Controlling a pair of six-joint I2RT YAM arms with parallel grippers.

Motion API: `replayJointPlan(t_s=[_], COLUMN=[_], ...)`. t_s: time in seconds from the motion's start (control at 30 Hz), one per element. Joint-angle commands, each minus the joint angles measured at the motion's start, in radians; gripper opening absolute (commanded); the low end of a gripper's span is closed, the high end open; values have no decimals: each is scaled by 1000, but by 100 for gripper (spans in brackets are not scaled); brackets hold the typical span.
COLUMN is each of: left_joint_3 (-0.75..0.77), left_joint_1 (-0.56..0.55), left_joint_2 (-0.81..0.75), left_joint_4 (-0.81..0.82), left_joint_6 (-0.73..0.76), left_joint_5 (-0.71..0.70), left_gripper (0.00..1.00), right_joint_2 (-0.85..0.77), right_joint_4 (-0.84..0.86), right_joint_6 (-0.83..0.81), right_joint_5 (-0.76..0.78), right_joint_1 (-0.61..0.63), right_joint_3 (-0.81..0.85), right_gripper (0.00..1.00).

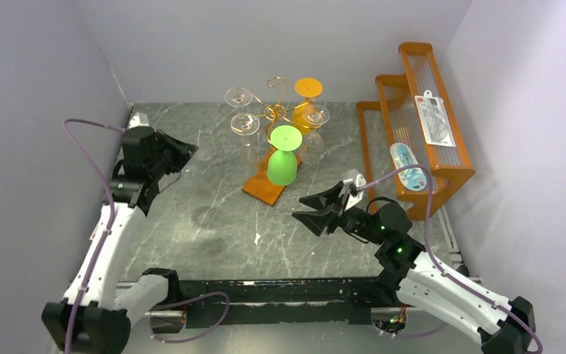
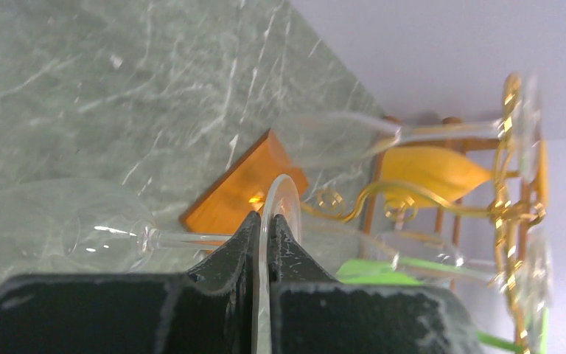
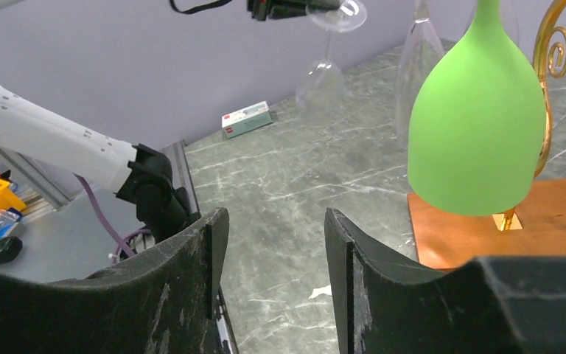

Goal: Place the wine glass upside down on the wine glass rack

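My left gripper is shut on the flat foot of a clear wine glass, left of the wine glass rack. In the right wrist view this glass hangs bowl down above the table. The rack is a copper-gold wire tree on an orange-brown wooden base. From it hang a green glass, an orange glass and clear glasses, all upside down. My right gripper is open and holds nothing, high over the table in front of the rack's base.
An orange stepped wooden shelf with packets on it stands at the back right against the wall. A small white box lies at the table's far left edge. Grey walls close in on the left, back and right.
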Motion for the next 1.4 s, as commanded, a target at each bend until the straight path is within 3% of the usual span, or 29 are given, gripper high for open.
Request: replayJointPlan(t_s=[0.0,0.27,0.73,0.87,1.03,1.37], left_joint_3=[105,374,739,920,997,896], left_joint_1=[89,115,69,-11,-73,-131], left_joint_2=[102,402,782,895,949,869], left_joint_4=[210,342,704,594,536,451], left_joint_6=[-5,-45,-307,-238,-191,-101], left_joint_5=[235,368,583,606,566,428], left_gripper=[5,5,5,5,5,5], right_joint_2=[2,89,-11,-18,-26,-52], right_joint_4=[-28,-207,-181,-178,-202,-175], right_joint_6=[46,29,55,57,46,64], right_joint_5=[27,-52,-50,-37,-15,6], right_joint_1=[5,3,4,3,4,4], right_joint_3=[19,142,99,95,106,80], right_gripper=[54,50,51,51,51,50])
